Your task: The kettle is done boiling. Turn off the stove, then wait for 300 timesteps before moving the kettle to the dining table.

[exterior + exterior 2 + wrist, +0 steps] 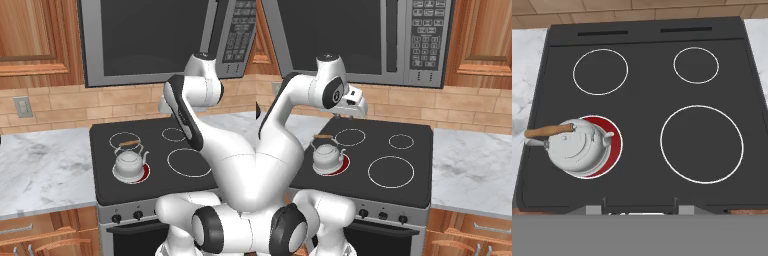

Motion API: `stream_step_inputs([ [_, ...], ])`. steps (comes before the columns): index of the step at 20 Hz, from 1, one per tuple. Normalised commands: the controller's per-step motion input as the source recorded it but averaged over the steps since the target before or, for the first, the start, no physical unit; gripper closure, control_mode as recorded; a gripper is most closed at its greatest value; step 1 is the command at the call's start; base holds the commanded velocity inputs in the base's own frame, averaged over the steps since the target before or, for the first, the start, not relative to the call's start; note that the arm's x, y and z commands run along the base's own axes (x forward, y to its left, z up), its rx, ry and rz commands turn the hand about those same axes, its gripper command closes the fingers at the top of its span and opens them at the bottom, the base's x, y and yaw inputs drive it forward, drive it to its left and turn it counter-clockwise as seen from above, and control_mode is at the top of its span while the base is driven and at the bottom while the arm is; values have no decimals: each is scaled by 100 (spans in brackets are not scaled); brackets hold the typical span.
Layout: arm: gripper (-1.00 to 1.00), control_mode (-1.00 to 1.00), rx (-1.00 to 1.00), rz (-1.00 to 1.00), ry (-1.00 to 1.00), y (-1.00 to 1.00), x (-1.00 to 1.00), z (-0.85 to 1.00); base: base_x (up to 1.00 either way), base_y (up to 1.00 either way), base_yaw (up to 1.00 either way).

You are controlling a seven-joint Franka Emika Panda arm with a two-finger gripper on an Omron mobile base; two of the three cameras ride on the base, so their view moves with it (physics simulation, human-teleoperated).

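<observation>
Scene: a rendered kitchen, with a black glass stove (155, 160) set between marble tabletops (40, 165), and a steel microwave (381, 35) mounted above it.

Kettle: a small silvery kettle (129, 163) stands upright on the front burner on the robot's left side. From above, in the hand view, it sits (578, 146) slightly off-centre on its ring, with the wooden handle bar lying across its top.

Burner: the ring under the kettle (612, 145) glows red, which suggests the stove is on. The other three rings are plain white outlines.

Knobs: small black knobs (382, 215) sit in a row on the steel front panel, below the glass. Which one controls the lit burner cannot be told from here.

Hand: the hand (356, 106) is raised high over the front of the stove, pointing down, well apart from the kettle and the knobs. Whether its fingers are apart or together cannot be told, and it holds nothing that can be seen.

Step in hand: this looks like the very start, with turning off the stove yet to be done.

Next move: the hand would need to come down to the front panel, close on the correct knob, probably one toward the left end, and twist it until the red glow goes out.

After that: the wait, then carrying the kettle to the dining table.
</observation>
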Motion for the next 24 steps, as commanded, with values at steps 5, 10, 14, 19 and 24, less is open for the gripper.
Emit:
stream_step_inputs([
  [5,-100,-100,-1,0,-7,7,-16,0,0,0,0],
  [10,-100,-100,-1,0,-5,19,-31,0,0,0,0],
  [14,-100,-100,-1,0,-4,21,-29,0,0,0,0],
  [19,-100,-100,-3,0,-3,27,-21,0,0,0,0],
  [24,-100,-100,-5,0,-1,35,-20,0,0,0,0],
])
